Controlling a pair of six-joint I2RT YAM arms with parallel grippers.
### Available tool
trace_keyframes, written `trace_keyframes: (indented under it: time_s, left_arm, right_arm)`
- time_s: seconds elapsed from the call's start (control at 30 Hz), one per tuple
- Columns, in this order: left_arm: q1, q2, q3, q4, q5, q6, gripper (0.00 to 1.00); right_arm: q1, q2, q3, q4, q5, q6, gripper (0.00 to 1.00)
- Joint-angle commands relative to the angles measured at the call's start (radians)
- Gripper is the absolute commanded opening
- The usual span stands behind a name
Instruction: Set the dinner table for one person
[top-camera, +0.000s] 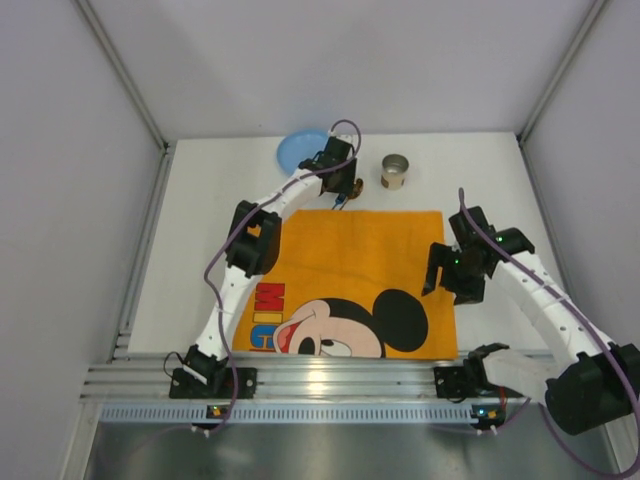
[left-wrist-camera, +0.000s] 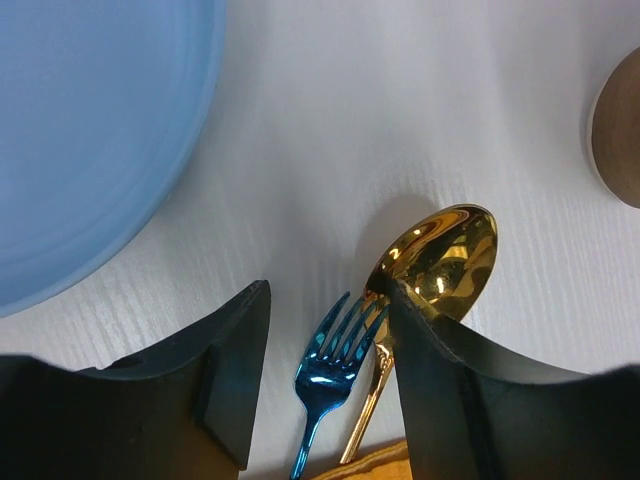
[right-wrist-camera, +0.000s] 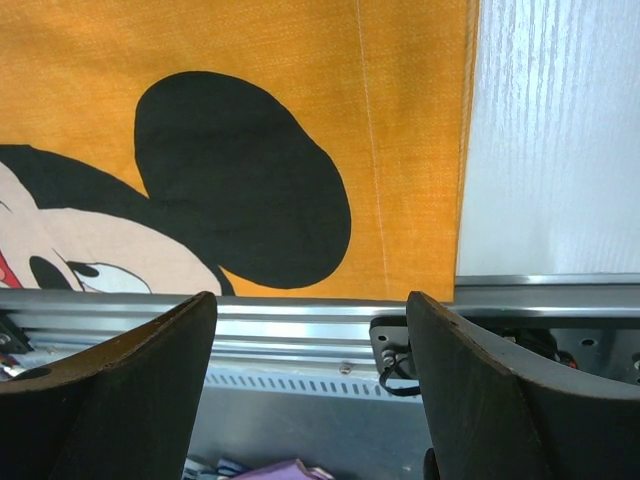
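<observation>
**Left tool (left-wrist-camera: 327, 292), jaws apart, astride the fork (left-wrist-camera: 330, 362) just beyond the placemat's (top-camera: 350, 245) far edge.**
We log the white bench (top-camera: 200, 200) spreading beneath the placemat, and the right tool (right-wrist-camera: 310, 300), gaping, over its near-right corner. Risk: the spoon (left-wrist-camera: 445, 255) lies against the fork, so closing may drag both.

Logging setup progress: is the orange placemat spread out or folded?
Spread: the placemat lies as one flat rectangle on the dinner table, cartoon print showing, no folds visible.

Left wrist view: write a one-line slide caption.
Open left gripper above blue fork and gold spoon on the dinner table, blue plate nearby.
</observation>
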Motion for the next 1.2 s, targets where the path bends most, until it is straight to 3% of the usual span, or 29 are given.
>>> trace_keyframes:
  time_s: [0.0,0.2,0.33,0.57,0.6,0.97,1.17]
  left_arm:
    - [-0.001,0.001,-0.047,-0.081,-0.012,0.012,0.55]
    - [0.002,-0.001,-0.046,-0.082,-0.013,0.015,0.43]
    - [0.008,-0.001,-0.021,-0.081,-0.009,0.018,0.3]
    - [0.022,-0.039,0.011,-0.071,-0.036,0.027,0.2]
    - [0.022,-0.044,0.014,-0.068,-0.041,0.025,0.14]
    - [0.022,-0.18,0.042,0.01,-0.118,0.012,0.09]
    - [0.024,-0.203,0.149,0.022,-0.125,0.005,0.09]
  right_arm:
    - [-0.006,0.014,0.045,0.011,0.008,-0.029,0.77]
    - [-0.01,0.031,0.048,0.023,0.006,-0.042,0.77]
    - [-0.015,0.039,0.047,0.031,0.005,-0.046,0.77]
    - [-0.017,0.04,0.035,0.041,-0.006,-0.043,0.77]
    - [-0.017,0.037,0.032,0.043,-0.004,-0.042,0.77]
    - [-0.018,0.017,0.012,0.057,-0.018,-0.023,0.77]
    - [-0.018,0.008,0.005,0.064,-0.026,-0.014,0.77]
